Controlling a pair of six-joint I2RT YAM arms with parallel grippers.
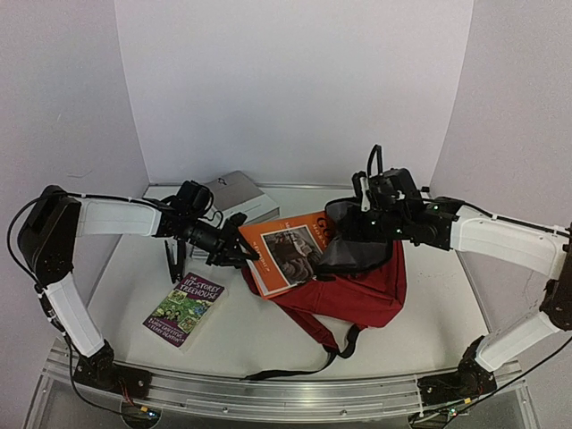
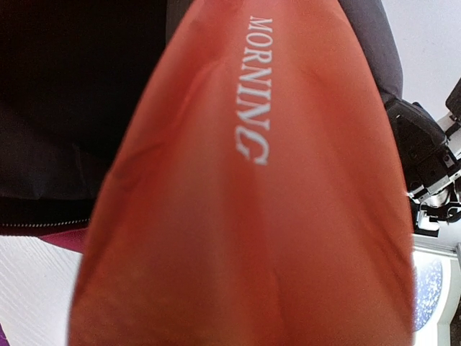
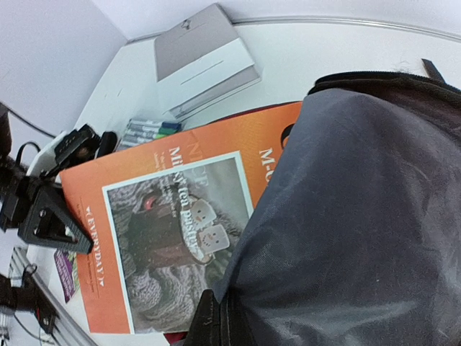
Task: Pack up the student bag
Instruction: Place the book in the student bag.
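Observation:
The student bag (image 1: 362, 290), a red backpack, lies at the table's middle right with its grey lining (image 3: 360, 216) lifted. My right gripper (image 1: 361, 225) is shut on the rim of that lining and holds the mouth open; one dark finger (image 3: 216, 326) shows at the fabric's edge. An orange book (image 1: 284, 253) with a mug photo lies tilted, its far end under the raised lining. My left gripper (image 1: 238, 253) is shut on the book's left edge. The book (image 2: 245, 216) fills the left wrist view and hides the fingers.
A purple paperback (image 1: 184, 308) lies at the front left. A grey and white box (image 1: 238, 197) sits at the back, with markers (image 3: 148, 131) beside it. Black bag straps (image 1: 322, 357) trail toward the near edge. White walls stand close around.

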